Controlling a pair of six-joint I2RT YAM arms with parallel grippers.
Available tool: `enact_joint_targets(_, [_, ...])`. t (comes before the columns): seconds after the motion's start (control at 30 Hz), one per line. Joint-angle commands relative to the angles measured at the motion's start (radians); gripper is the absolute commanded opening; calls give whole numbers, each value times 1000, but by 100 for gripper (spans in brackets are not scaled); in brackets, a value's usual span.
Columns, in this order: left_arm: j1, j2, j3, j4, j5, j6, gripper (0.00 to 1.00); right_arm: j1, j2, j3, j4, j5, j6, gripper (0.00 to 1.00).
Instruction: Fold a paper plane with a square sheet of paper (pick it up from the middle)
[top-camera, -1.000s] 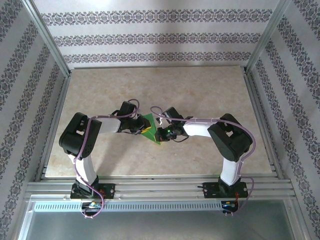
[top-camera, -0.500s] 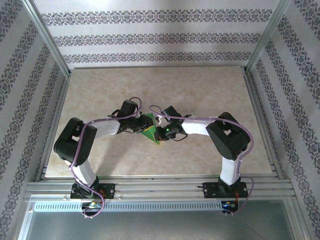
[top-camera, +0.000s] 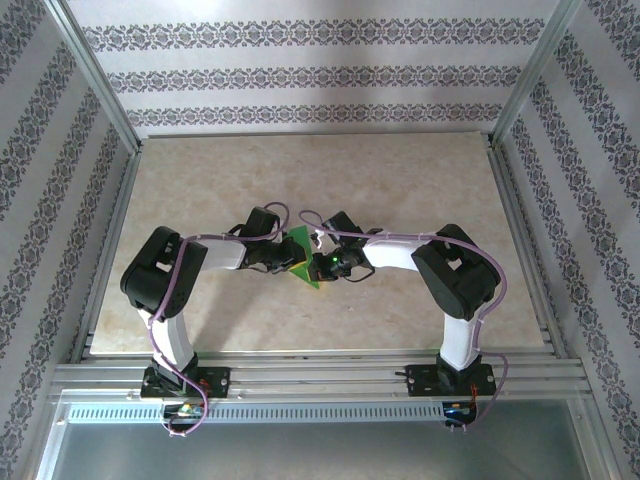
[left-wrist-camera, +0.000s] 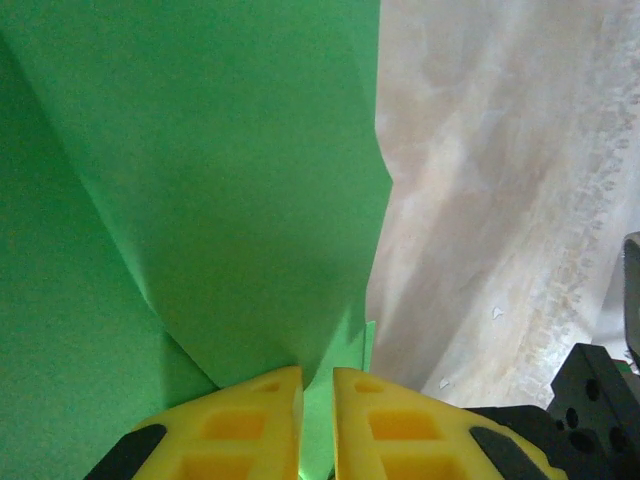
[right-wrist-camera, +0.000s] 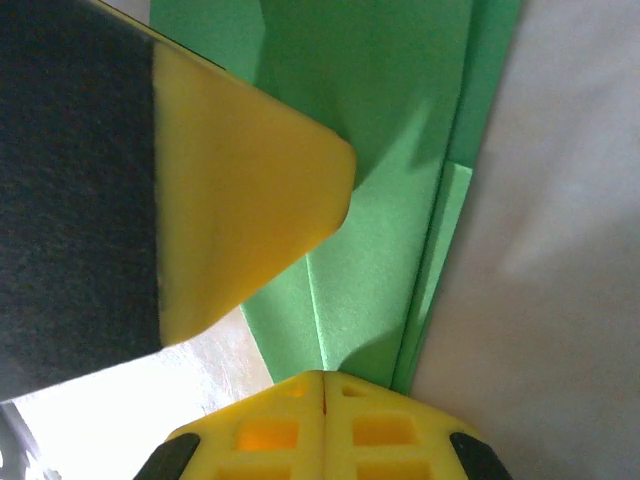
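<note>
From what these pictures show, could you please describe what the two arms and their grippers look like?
Both arms have white links and bulky black joint housings, with a lilac cable looped along each: the left arm and the right arm. A small green light glows near the right wrist. The fingers are yellow moulded blocks with recessed pockets, mounted on black bases.

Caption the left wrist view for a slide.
Left gripper, yellow fingers nearly closed around the edge of the folded green paper above the marble table.

Even, bright overhead light on my table (top-camera: 400, 190); soft shadows across the green paper (left-wrist-camera: 200, 180), close-ups slightly blurred.
</note>
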Motion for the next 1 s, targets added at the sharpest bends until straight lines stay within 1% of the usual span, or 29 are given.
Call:
enact_joint_targets(0.0, [18,29,20,-43,-38,47,18,-11,52,-19,-123,71,-10,4])
enact_joint_targets(0.17, [62,34,40,-72,-50,66,18,-10,53,-24,-153,86,-33,4])
enact_joint_targets(0.4, [116,96,130,-161,-47,155,18,-9,57,-32,-157,82,-40,4])
enact_joint_targets(0.7, [209,147,187,-233,-15,263,18,-8,56,-37,-156,81,-40,4])
enact_joint_targets(0.97, [267,187,243,-262,-34,292,18,-9,55,-43,-157,82,-39,4])
